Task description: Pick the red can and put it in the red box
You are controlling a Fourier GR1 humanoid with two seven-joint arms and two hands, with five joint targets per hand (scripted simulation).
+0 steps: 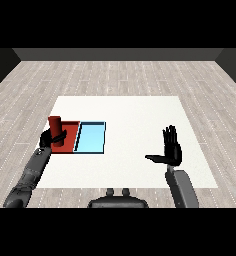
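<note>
Left hand (48, 138) curls round red can (55, 125) over red tray (71, 135) (can upright)

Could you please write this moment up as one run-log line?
left hand: curled round red can | can: upright over red tray | light blue tray: beside | right hand: open, holds nothing

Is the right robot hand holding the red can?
No. The right robot hand is open over bare table, while the left robot hand curls round the red can.
</note>
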